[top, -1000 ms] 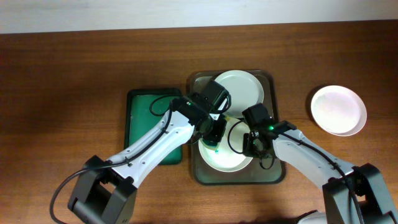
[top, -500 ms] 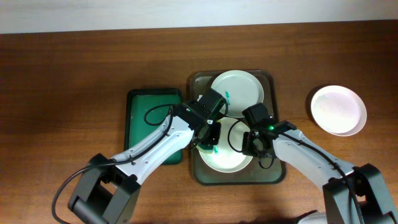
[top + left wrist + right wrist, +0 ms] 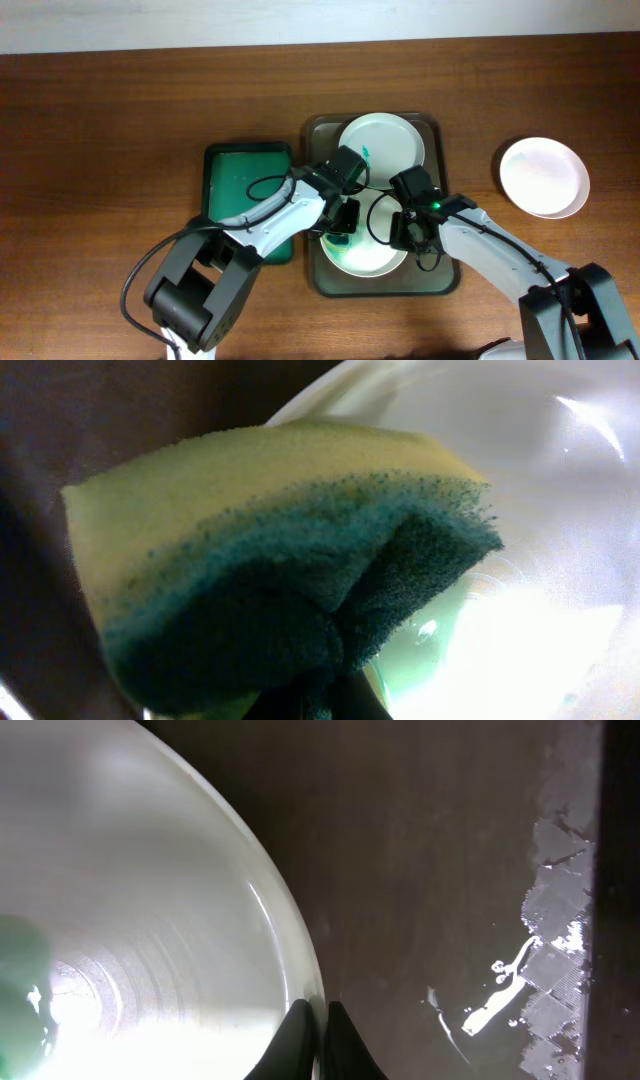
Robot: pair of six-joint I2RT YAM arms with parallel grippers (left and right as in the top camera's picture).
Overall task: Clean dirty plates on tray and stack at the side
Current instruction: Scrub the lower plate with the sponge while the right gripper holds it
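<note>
The left gripper (image 3: pixel 342 218) is clamped on a sponge (image 3: pixel 270 560), whose green scouring face is creased where the fingers pinch it. It sits over the left side of the near plate (image 3: pixel 372 258). I cannot tell whether the sponge is touching the plate.

The right gripper (image 3: pixel 318 1020) is closed to a sliver on that plate's right rim and holds it down on the tray (image 3: pixel 430 870).

Over the last second the left gripper has come down over the near plate's left side, while the right gripper has not moved. That uncovers the far plate (image 3: pixel 390 140), which shows a teal smear (image 3: pixel 365 154) near its left edge.

The near plate's middle shows pale green, so I judge the scrubbing is mid-stroke and not finished. The far plate comes next. A third plate (image 3: pixel 543 177) lies on the table well right of the tray and looks clean. The green tray (image 3: pixel 230 180) lies left.
</note>
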